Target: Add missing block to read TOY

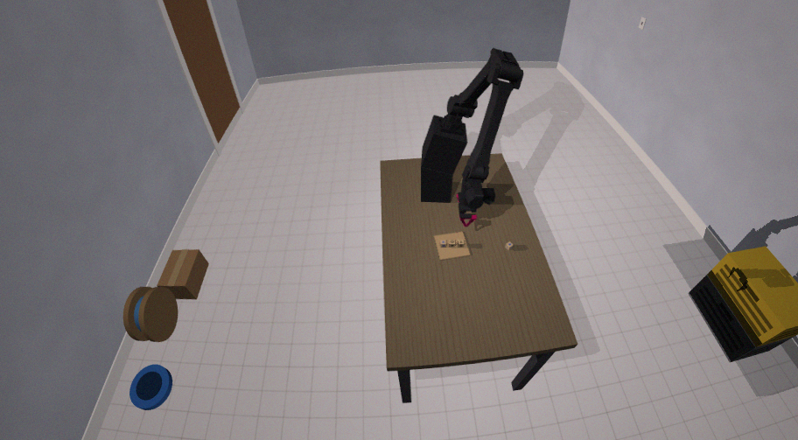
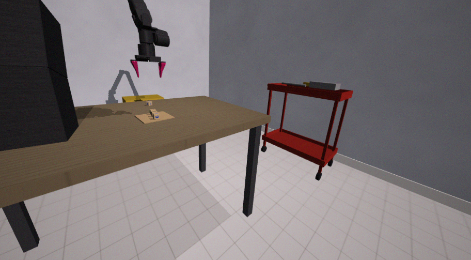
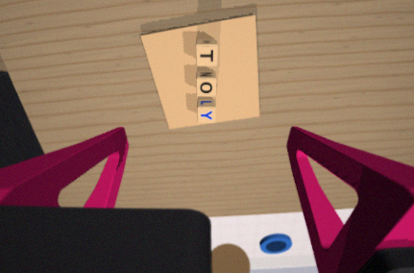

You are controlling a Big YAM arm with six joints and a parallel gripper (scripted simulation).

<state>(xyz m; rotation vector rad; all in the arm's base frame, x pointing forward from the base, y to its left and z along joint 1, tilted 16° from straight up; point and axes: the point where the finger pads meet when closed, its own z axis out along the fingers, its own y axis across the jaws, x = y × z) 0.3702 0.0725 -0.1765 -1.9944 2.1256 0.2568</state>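
A tan mat [image 1: 453, 253] [image 2: 143, 118] [image 3: 238, 62] lies flat on the wooden table [image 1: 471, 305] [image 2: 104, 139]. Three small letter blocks stand on it in a straight, close row. In the wrist view they show T [image 3: 209, 55], O [image 3: 207, 88] and a blue Y [image 3: 207, 115] on top. In the top and exterior views the T block [image 1: 461, 243] [image 2: 151, 110] is at the end nearest the fourth block [image 1: 508, 245] [image 2: 148, 103]. That fourth block lies on bare table, off the mat. My gripper [image 1: 468, 221] [image 2: 148, 69] [image 3: 207, 136] hangs open and empty, high above the table between the base and the mat.
The black robot base [image 1: 441, 158] [image 2: 31, 69] stands at the table's back edge. A red cart [image 2: 305, 121] stands beside the table. On the floor are a yellow case [image 1: 752, 294], a cardboard box [image 1: 183, 273], a spool [image 1: 150, 312] and a blue bowl [image 1: 150, 386].
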